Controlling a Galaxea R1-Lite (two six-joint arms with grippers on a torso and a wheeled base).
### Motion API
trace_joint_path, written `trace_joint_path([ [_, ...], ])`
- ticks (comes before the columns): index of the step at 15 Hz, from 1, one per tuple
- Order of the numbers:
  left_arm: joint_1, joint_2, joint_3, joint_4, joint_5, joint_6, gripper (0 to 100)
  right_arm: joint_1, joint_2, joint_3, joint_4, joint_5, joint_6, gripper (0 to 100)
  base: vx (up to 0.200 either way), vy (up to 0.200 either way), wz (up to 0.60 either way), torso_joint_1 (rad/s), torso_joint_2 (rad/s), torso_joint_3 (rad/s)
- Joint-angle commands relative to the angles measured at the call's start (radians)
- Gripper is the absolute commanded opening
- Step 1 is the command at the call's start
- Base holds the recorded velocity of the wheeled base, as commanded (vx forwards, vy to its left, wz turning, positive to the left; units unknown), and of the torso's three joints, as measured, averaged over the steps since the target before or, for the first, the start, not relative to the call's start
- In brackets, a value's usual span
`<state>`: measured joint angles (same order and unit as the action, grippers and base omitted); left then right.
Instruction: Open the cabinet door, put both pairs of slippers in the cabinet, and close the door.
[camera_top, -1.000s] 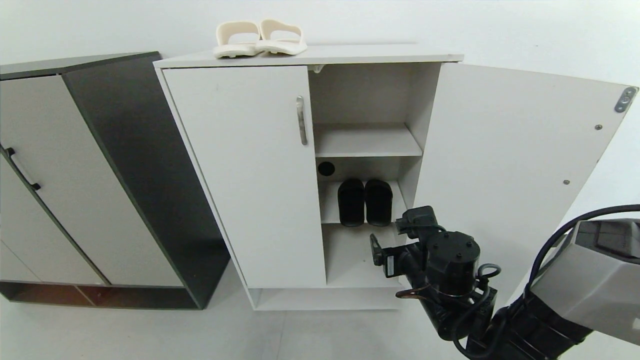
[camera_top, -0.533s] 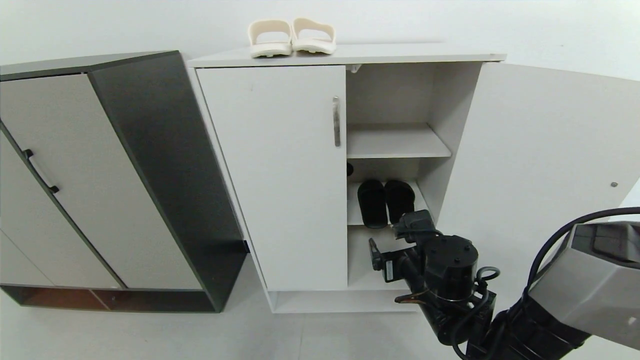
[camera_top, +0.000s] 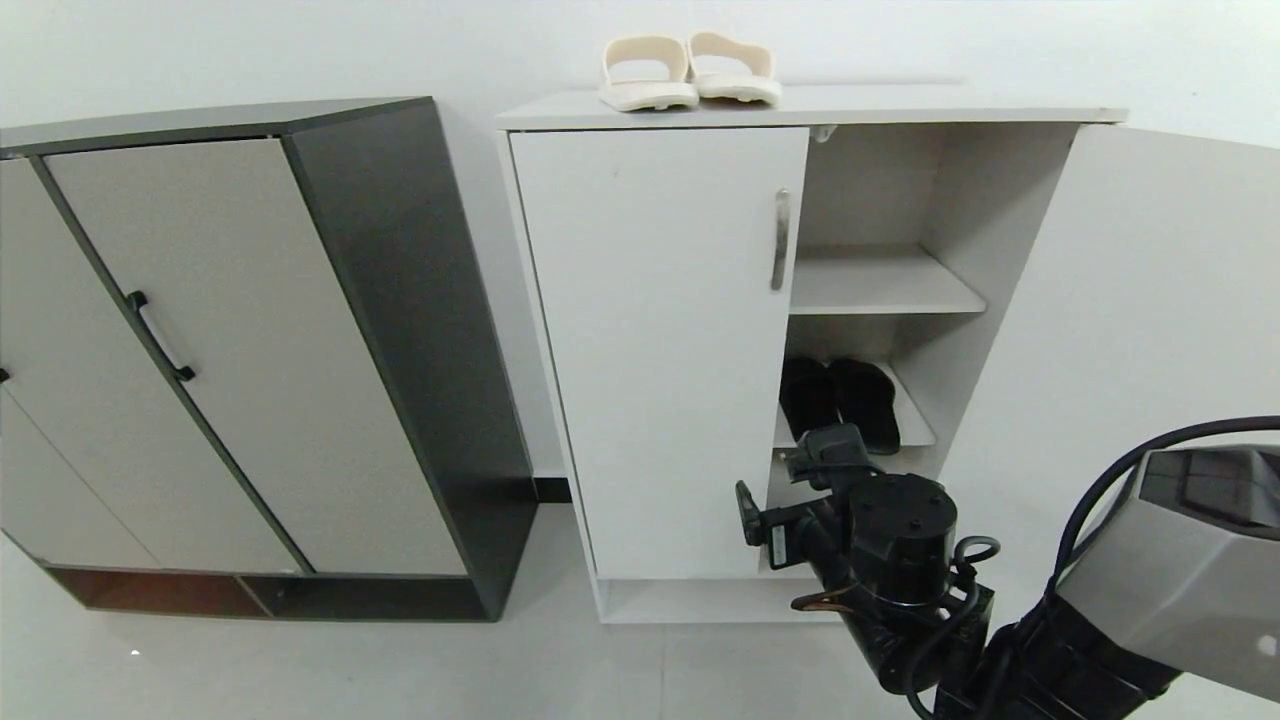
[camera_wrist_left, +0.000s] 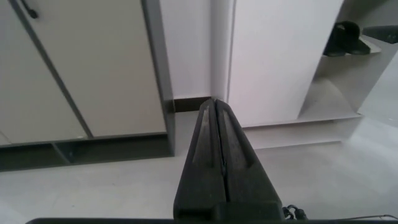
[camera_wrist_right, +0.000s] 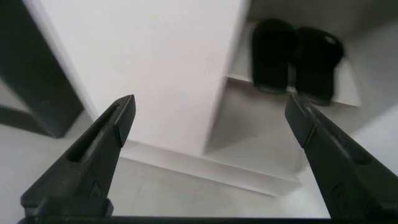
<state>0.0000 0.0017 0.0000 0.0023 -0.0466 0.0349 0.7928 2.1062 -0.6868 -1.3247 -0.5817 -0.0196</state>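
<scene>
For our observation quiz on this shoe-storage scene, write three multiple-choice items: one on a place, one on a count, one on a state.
1. Where do the cream slippers lie? A) on top of the white cabinet B) on the floor C) on its upper shelf
2. How many slipper pairs are inside the cabinet? A) none B) one C) two
3. How does the right tool stand? A) open B) shut on a slipper C) shut on the handle
Answers: 1 A, they rest on its top panel. 2 B, only the black slippers sit on the middle shelf. 3 A, its jaws stand wide apart, empty.
</scene>
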Motion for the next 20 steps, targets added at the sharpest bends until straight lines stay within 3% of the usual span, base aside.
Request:
trace_joint_path([
  [1,0.0,0.001,0.0,0.001,-0.001,0.0,0,-0.001,0.005,0.001,-0.001,0.003,0.0,100,0.0,0.2,0.0,0.007,0.0,0.002],
  [20,0.0,0.001,0.0,0.001,0.001,-0.004,0,-0.012,0.017,0.015,-0.004,0.003,-0.005,100,0.0,0.011,0.0,0.0,0.0,0.0],
])
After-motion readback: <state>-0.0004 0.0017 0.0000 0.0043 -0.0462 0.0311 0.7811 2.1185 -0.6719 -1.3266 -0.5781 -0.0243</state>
